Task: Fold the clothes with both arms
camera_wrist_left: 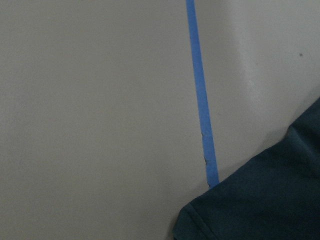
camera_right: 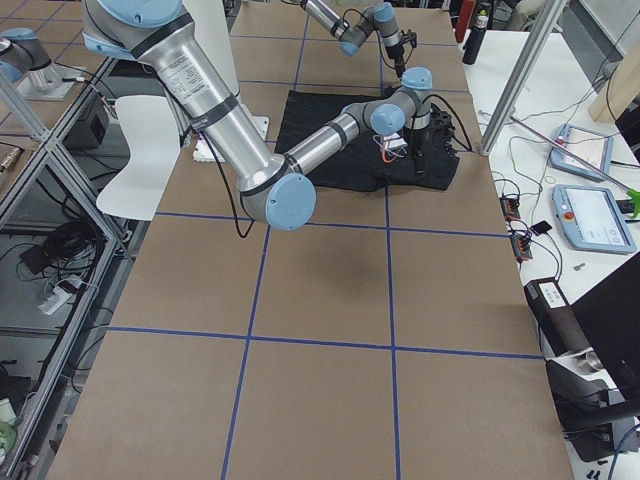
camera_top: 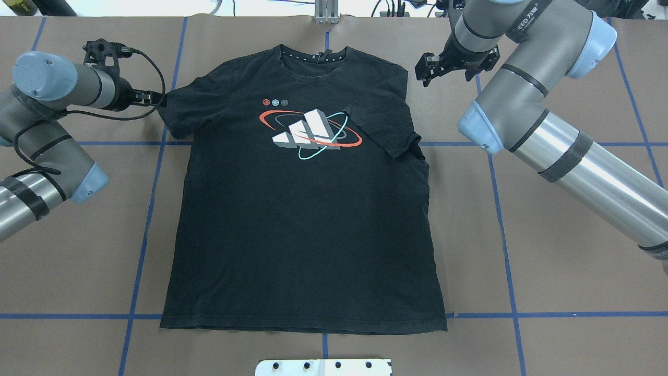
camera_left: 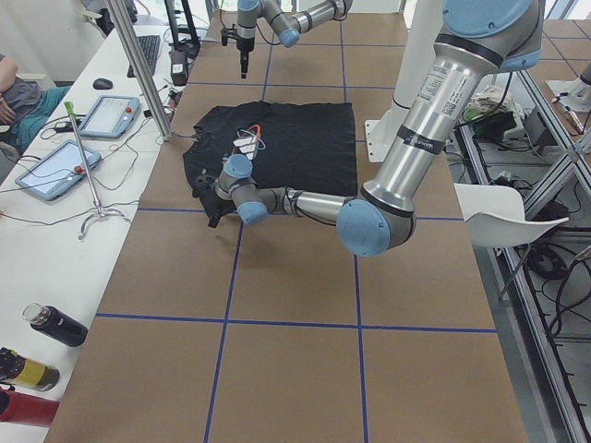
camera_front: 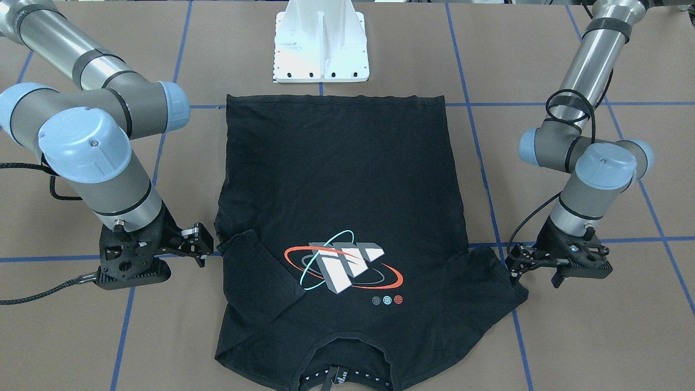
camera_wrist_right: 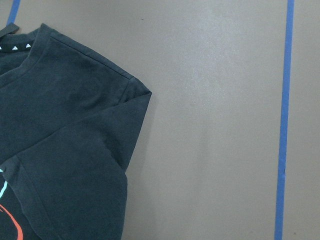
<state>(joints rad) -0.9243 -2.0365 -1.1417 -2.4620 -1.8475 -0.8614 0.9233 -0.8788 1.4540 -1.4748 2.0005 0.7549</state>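
**Across the worktop's middle: black T-shirt, one sleeve turned in**

At the centre of the brown worktop [camera_top: 563, 292], a black T-shirt [camera_top: 302, 219] lies flat with its print facing up. Its hem [camera_top: 302, 328] runs along the robot's edge, just short of the white pedestal base [camera_front: 321, 49]. Its ribbed neckline [camera_top: 313, 55] points to the operators' edge. Blue tape lines [camera_top: 501, 209] cross the worktop and pass under the cloth.

The red, teal and white logo [camera_top: 310, 130] sits on the chest. The right sleeve [camera_top: 381, 128] is folded inward over the chest, and its corner touches the end of the logo's teal loop. The left sleeve [camera_top: 180, 104] lies spread out flat toward the worktop's left end.

The left arm [camera_top: 57, 83] reaches low over the worktop. The left end effector [camera_top: 156, 97] meets the tip of the left sleeve. Its fingers are open and do not pinch the cloth. Its wrist view shows just the sleeve corner beside a tape line.

The right arm [camera_top: 527, 99] comes in from the right end. The right end effector [camera_top: 424, 70] hangs near the right shoulder of the shirt, apart from the cloth. Its fingers are spread and carry nothing.
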